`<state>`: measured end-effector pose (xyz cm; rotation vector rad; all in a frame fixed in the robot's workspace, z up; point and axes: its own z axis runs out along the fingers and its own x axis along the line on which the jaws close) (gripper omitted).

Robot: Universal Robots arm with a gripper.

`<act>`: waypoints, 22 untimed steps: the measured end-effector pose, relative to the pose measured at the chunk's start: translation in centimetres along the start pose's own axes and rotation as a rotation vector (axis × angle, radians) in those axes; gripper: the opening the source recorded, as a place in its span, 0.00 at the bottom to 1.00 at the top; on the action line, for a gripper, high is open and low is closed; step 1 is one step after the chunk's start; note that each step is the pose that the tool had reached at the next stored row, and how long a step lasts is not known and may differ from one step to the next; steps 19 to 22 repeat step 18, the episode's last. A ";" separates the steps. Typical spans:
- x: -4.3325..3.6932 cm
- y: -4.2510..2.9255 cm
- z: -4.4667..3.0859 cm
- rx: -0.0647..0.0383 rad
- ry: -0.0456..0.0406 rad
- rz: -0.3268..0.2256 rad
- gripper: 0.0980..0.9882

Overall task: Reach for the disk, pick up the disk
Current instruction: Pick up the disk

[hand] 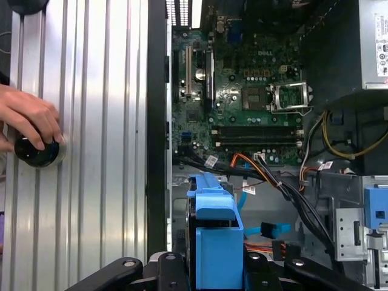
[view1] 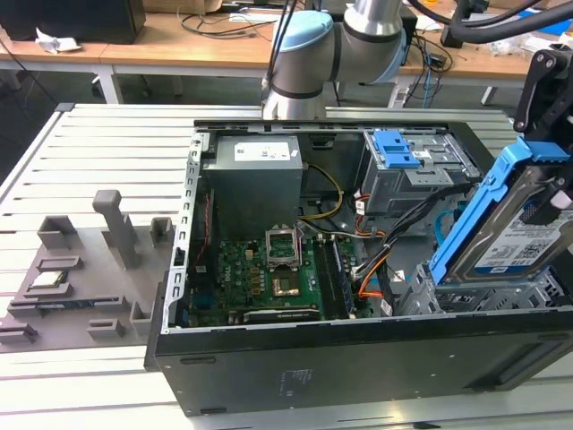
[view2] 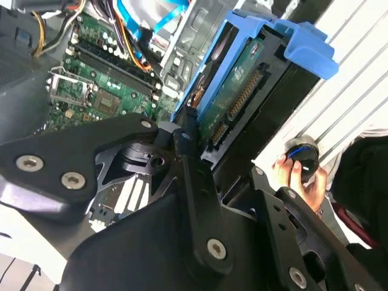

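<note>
Disk (view1: pixel 524 235) tilted, clamped in claw (view1: pixel 548 170), above open case (view1: pixel 358 358).

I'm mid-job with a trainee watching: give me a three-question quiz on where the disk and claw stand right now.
1. True or false: the disk lies flat inside the drive cage.
2. What does the claw hold? A) a cable B) the disk in its blue bracket C) the power supply
3. Fill in: beside the computer case, a person's hand rests on a round black ____ on the table.

Key: 1 false, it is tilted up on edge above the case, at the exterior view's right. 2 B. 3 object.
</note>
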<state>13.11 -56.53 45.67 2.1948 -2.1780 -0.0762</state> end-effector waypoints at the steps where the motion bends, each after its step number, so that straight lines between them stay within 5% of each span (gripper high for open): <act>1: -0.25 -0.35 0.04 0.000 0.0000 0.000 0.30; 6: -1.15 -1.16 1.04 -0.003 -0.0002 0.000 0.30; 22: -1.47 -1.25 1.18 -0.003 -0.0001 0.000 0.30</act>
